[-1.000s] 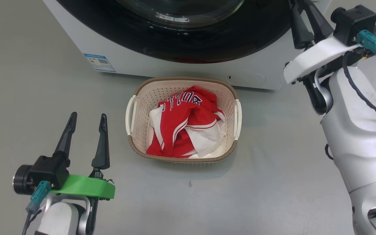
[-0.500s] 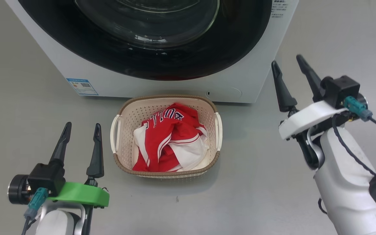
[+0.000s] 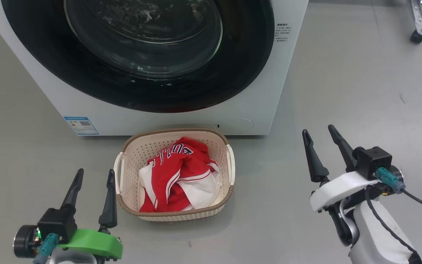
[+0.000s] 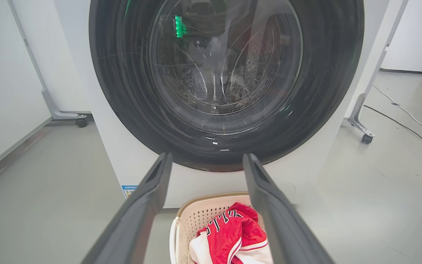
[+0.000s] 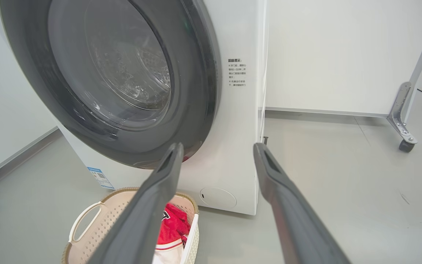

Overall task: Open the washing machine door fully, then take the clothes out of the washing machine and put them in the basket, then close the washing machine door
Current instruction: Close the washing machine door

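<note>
washing machine stands on the grey floor, white front facing the robot. washing machine door lies flat against that front, shut. wide glossy black ring, bulging clear glass centre with streaks and droplets on it. in the left wrist view the perforated drum wall shows through the glass.

blue label sticker at the lower left corner of the machine front. small printed text just right of the door ring. round flap at the lower right corner.

basket sits on the floor just in front of the machine's bottom edge, below the door; cannot tell if it touches the machine. cream perforated walls, brown woven-look rim, a white handle on each side.

clothes lie bundled inside the basket: red jersey cloth with white panels and stripes, dark white-edged lettering on the top fold.

left gripper: left of the basket, fingers spread, nothing between them, tips pointing toward the machine. its inner finger is near the basket's left handle, apart from it.

right gripper: well to the right of the basket, fingers spread and empty, clear of machine and basket.

caster of a metal frame rests on the floor off to the machine's right.
</note>
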